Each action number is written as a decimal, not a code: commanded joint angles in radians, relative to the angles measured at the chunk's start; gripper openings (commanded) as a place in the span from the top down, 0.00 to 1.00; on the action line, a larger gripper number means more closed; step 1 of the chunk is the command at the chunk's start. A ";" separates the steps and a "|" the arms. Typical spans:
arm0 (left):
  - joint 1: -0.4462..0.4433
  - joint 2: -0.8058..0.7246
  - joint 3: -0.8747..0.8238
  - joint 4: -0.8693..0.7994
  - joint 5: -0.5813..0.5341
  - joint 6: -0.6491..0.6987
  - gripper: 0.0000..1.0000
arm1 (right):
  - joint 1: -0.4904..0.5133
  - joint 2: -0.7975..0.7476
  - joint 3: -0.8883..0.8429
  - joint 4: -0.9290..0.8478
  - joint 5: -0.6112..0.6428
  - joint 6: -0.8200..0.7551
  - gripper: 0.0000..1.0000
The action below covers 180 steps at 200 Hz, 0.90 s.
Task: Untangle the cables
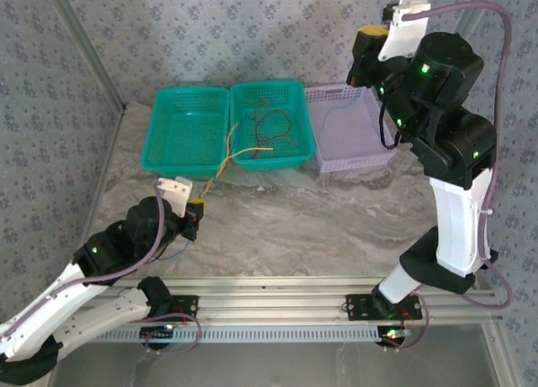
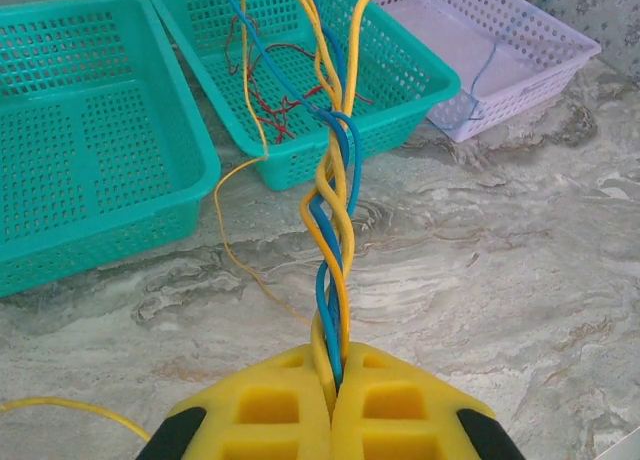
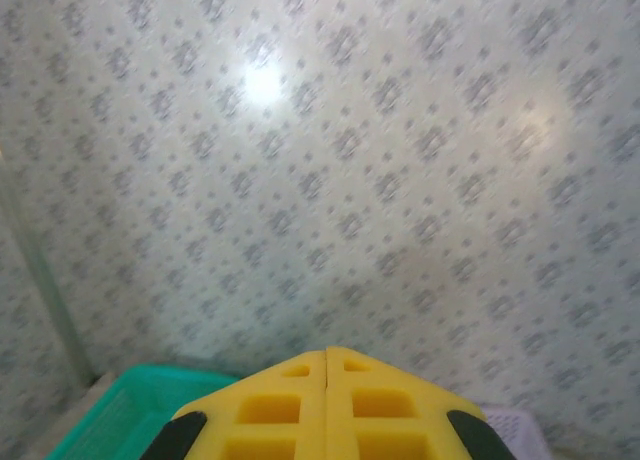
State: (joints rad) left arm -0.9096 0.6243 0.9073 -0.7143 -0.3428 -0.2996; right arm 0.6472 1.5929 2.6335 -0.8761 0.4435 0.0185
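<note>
On the near left part of the counter [image 1: 319, 227], my left fingers [image 2: 336, 388] are clenching on the cables [image 2: 335, 230], a bundle of yellow and blue strands twisted around each other like a braid. This bundle is rising from my fingertips and is running toward the far side, over the near rim of the middle green basket [image 1: 267, 86]. Inside this basket, thin red strands [image 2: 270, 110] are lying in loose loops. One loose yellow strand [image 2: 225, 230] is curving down onto the counter beside the left green basket [image 1: 155, 139]. One blue strand [image 2: 485, 65] is hanging over the wall of the lilac basket [image 1: 370, 156] on the right. My right fingers [image 3: 327, 358] are hovering high above the lilac basket, pressed together with nothing between them, and are facing the patterned wall [image 3: 400, 180].
</note>
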 commanded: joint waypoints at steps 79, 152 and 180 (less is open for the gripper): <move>0.010 0.022 -0.002 0.030 0.108 0.025 1.00 | -0.393 0.262 -0.110 0.153 -0.056 0.037 1.00; 0.011 0.046 0.000 0.029 0.119 0.031 1.00 | -0.472 0.593 -0.109 -0.002 -0.246 0.147 1.00; 0.009 0.056 0.001 0.030 0.125 0.036 1.00 | -0.484 0.671 -0.111 -0.082 -0.278 0.190 1.00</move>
State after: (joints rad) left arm -0.9031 0.6765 0.9066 -0.7067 -0.2310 -0.2844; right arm 0.1787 2.2173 2.5195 -0.8478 0.2272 0.1398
